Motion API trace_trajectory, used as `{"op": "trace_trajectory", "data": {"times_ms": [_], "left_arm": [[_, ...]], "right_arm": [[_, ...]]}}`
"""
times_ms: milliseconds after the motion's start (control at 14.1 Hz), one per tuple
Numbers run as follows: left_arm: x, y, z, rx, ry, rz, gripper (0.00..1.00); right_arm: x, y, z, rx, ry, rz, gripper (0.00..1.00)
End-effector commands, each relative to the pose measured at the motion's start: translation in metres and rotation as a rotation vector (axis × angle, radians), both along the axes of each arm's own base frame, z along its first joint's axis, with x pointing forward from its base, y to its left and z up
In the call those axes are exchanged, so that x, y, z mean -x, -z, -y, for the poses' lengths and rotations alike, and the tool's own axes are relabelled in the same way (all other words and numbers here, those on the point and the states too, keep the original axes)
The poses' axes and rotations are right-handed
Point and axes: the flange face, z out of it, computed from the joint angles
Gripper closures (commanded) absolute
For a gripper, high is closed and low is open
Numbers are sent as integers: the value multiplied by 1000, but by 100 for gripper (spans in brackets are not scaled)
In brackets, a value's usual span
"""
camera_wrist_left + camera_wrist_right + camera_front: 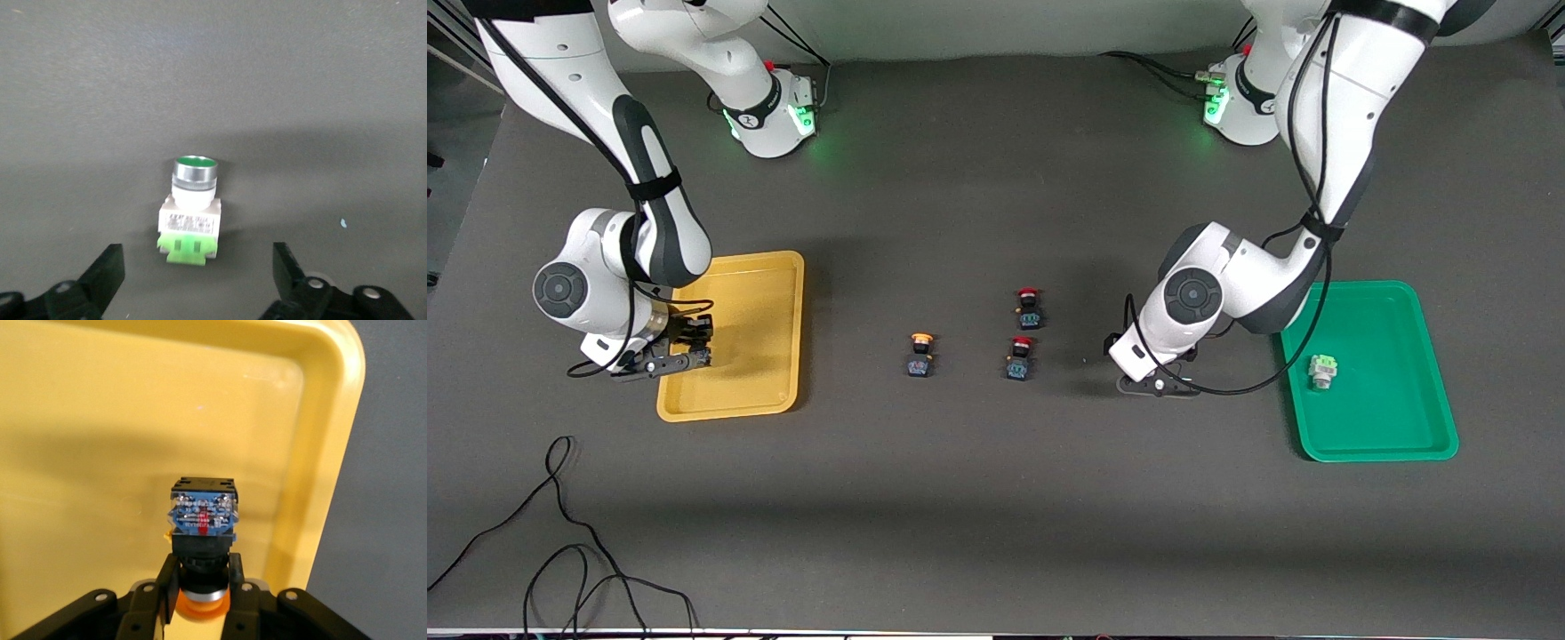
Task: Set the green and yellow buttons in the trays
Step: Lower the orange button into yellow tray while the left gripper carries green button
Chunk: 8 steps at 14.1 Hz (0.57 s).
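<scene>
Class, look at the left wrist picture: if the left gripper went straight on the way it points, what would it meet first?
Most likely the green button lying on the dark table. It sits between the open fingers of the left gripper, just ahead of their tips; how far ahead is hard to judge.

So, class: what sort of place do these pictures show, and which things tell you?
Most likely a robotics lab test bench. Two Franka arms are bolted to a dark matted table, cables trail across it, and small push-buttons sit in rows between a yellow tray and a green tray.

A robotics lab — two arms (631,178) bolted to a dark table (996,516)
</scene>
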Motion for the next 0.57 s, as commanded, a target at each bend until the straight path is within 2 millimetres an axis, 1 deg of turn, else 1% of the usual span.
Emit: {"op": "trace_trajectory", "data": {"times_ms": [0, 71, 142, 212, 283, 354, 425, 495], "left_arm": [[-5, 2, -3, 1, 2, 17, 29], [-6, 1, -2, 1, -3, 18, 52], [-9, -1, -5, 1, -14, 22, 70], [-11, -2, -6, 5, -24, 24, 83], [-13, -4, -6, 7, -31, 25, 89], [-15, -8, -6, 4, -50, 26, 91], [-18, -14, -10, 1, -78, 31, 92], [-20, -30, -12, -2, -85, 45, 92]], "right_arm": [[0, -11, -3, -24, 9, 19, 0], [0, -19, -4, -35, 17, 9, 0], [0, -30, -6, -55, 27, 0, 0], [-2, -45, -9, -81, 39, -1, 0], [-4, -59, -13, -101, 43, -11, 0], [-8, -77, -17, -117, 59, -13, 0], [-12, -93, -24, -128, 73, -19, 0], [-18, -109, -36, -132, 81, -26, 0]]}}
